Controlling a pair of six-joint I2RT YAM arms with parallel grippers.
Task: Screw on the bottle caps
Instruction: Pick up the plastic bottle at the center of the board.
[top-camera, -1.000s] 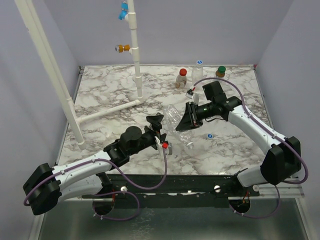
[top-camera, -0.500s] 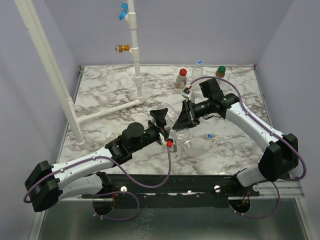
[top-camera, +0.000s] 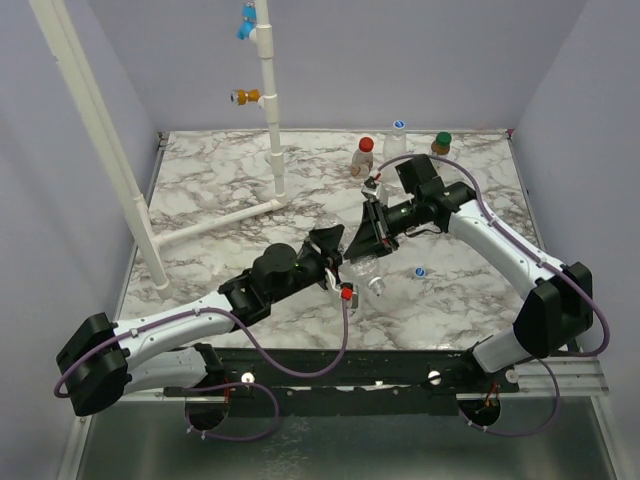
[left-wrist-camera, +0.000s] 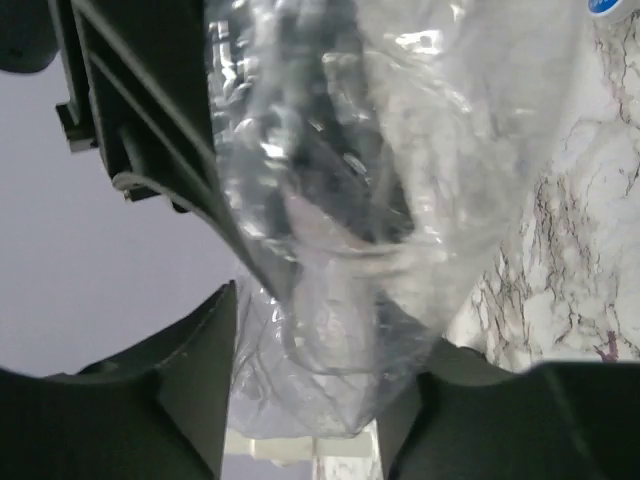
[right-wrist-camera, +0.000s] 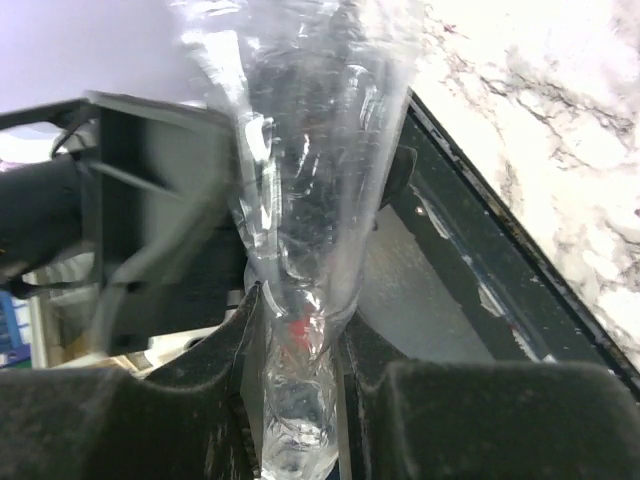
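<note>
A clear, crumpled bottle (top-camera: 357, 256) hangs above the table between both arms. My right gripper (top-camera: 368, 232) is shut on one end of it, and in the right wrist view the bottle (right-wrist-camera: 310, 190) is pinched between the fingers of the right gripper (right-wrist-camera: 300, 350). My left gripper (top-camera: 337, 250) has its jaws round the other end. In the left wrist view the bottle (left-wrist-camera: 340, 200) fills the gap of the left gripper (left-wrist-camera: 315, 395) and touches both fingers. A white-and-blue cap (top-camera: 420, 271) lies on the marble beside the right arm, and the same cap (left-wrist-camera: 610, 6) shows in the left wrist view.
Three capped bottles stand at the back: red cap (top-camera: 364, 156), white-and-blue cap (top-camera: 398, 140), green cap (top-camera: 441, 145). A white pipe frame (top-camera: 270, 120) with orange (top-camera: 247, 97) and blue (top-camera: 246, 22) fittings rises at the back left. The table's front rail (top-camera: 400, 365) is black.
My left arm has reached forward and right to the bottle, and its jaws have narrowed onto it. The right gripper has shifted slightly left with the bottle.
</note>
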